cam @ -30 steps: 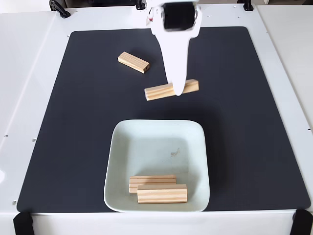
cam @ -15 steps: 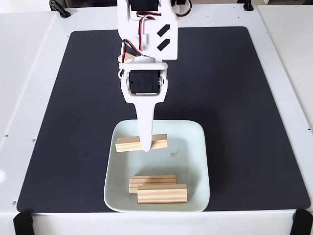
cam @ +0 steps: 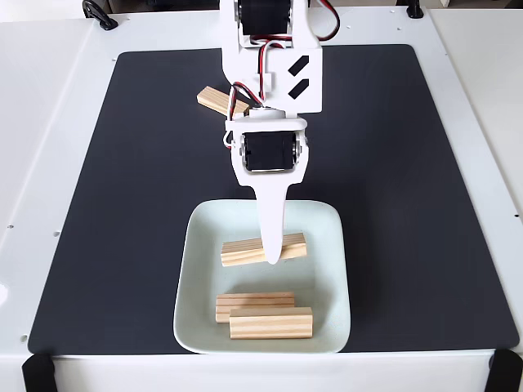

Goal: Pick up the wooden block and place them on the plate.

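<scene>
In the fixed view, looking down on the table, a white arm [cam: 274,82] reaches from the top edge toward the bottom, its black motor blocks and red and white wires showing on its upper side. Its gripper [cam: 272,260] points downward over the plate [cam: 196,269], and the one long white finger facing the camera tapers to a tip that crosses the middle of a wooden block [cam: 245,251]. The fingers are clamped on this block, which sits crosswise to the finger, tilted slightly so its right end is higher in the picture. It lies within the upper half of the plate's outline; it hangs above the dish.

The block is a small rectangular bar of pale light-brown wood, with darker grain lines running along its length.

The plate is a square, shallow dish with rounded corners and a pale mint-white glaze. It sits near the bottom edge of a black mat [cam: 392,163], which covers most of the white table [cam: 49,122].

Two more blocks [cam: 270,320] rest in the lower part of the plate, side by side and touching, the nearer one partly overlapping the one behind it.

A fourth block [cam: 214,100] lies on the mat near the top left, partly hidden behind the arm, well apart from the plate.
</scene>
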`<state>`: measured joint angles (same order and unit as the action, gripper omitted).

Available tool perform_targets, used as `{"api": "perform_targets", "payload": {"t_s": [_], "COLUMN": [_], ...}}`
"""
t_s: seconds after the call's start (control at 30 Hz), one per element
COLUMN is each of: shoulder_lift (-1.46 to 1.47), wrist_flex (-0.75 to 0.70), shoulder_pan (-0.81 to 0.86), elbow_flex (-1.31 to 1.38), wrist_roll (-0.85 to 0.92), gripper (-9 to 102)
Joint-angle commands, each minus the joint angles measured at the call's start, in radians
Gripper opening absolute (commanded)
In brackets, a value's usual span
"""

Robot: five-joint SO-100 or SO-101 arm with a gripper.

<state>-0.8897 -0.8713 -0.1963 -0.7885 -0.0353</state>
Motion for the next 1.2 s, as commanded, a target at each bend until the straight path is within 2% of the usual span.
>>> {"api": "perform_targets", "payload": {"t_s": [0.0,1.0,1.17], "shoulder_lift": [-0.014,-0.014,-0.014], "wrist_flex": [0.009,-0.002,-0.002], "shoulder_pan": [-0.012,-0.021,-0.021], "elbow_flex": [0.04,0.038,0.038], "wrist_roll": [-0.012,-0.061,-0.061], "gripper": [0,1,16]}}
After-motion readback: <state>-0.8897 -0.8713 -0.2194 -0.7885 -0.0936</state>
